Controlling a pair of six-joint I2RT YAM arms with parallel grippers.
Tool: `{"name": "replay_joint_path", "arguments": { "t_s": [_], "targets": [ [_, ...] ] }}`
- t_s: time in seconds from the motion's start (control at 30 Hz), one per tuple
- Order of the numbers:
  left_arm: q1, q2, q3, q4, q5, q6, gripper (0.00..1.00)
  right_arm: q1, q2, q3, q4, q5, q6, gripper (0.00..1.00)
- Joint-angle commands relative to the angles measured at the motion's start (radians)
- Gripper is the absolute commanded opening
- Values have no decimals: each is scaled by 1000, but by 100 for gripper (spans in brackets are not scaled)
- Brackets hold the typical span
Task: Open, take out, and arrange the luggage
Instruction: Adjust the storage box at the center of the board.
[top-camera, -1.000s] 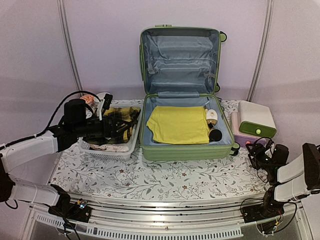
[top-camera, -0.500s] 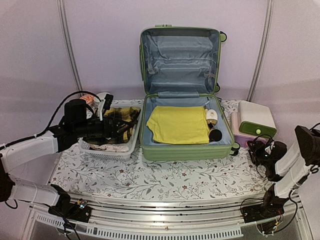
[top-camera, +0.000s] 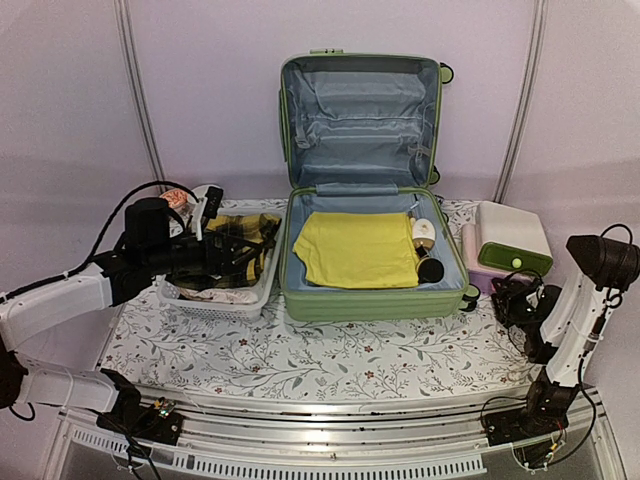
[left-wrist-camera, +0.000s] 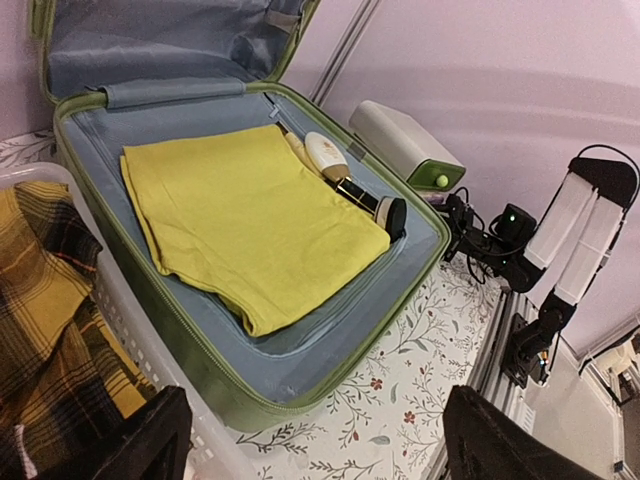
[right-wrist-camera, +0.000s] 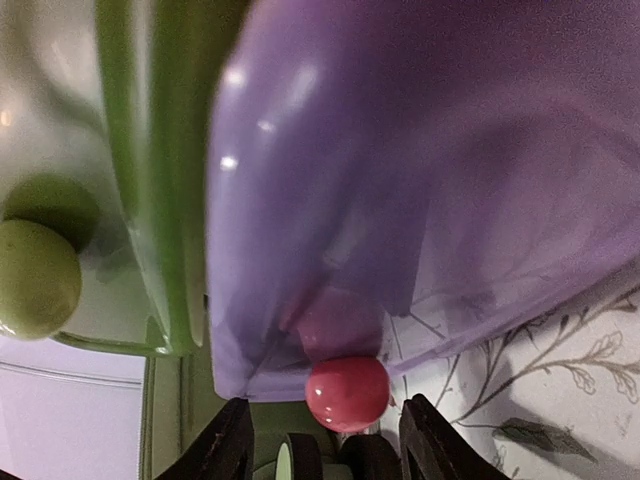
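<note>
Below the left gripper (top-camera: 250, 250), whose fingers are spread wide and hold nothing, sits a white basket (top-camera: 215, 303) with a plaid cloth (left-wrist-camera: 50, 330) in it. Just to the right of those fingers stands the luggage (top-camera: 360, 300), its lid upright against the back wall and its lower shell flat on the table (top-camera: 350, 360). A folded yellow cloth (top-camera: 355, 250) fills most of the shell. A white bottle (top-camera: 424, 232) and a dark-capped one (top-camera: 430, 270) lie along its far side from the fingers.

The purple drawer on the right looks like the next thing to open. If the cloth had to be lifted out, the left arm would do best to cross the case's near wall high, then come down on the cloth's nearest edge. It should pinch through every fold and rise straight up, so the fabric clears the rim without dragging the bottles.

Far to the right, the right gripper (right-wrist-camera: 325, 440) has its fingers apart, clamping nothing. A pink knob sits just ahead of them, on the purple drawer under the small box (top-camera: 512, 240).
</note>
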Motion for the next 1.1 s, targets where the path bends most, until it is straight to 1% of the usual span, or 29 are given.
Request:
{"name": "replay_joint_path", "arguments": {
  "t_s": [0.0,0.23,0.4,0.47,0.57,0.8,0.93,1.07],
  "targets": [
    [-14,-14,-2,-5,-13,2,90,-4,-59,28,-20,-8,-15,51],
    [-15,-13,1,-5,-14,2,90,-4,-42,50,-30,-12,-10,50],
    [-16,-14,2,-8,-16,2,89,-4,-26,76,-40,-13,3,47],
    [-15,-14,4,-11,-18,3,90,-4,-25,85,-55,-13,3,44],
    [-15,-17,1,-13,-22,2,90,-4,-31,89,-64,-14,2,38],
    [-15,-19,-2,-13,-25,0,90,-7,-99,92,-167,3,-33,31],
    [-17,-19,-5,-13,-27,0,90,-21,-144,96,-237,-2,-58,25],
    [-26,-7,-9,-16,-43,5,89,-30,-189,72,-281,6,-83,25]
  ]
}}
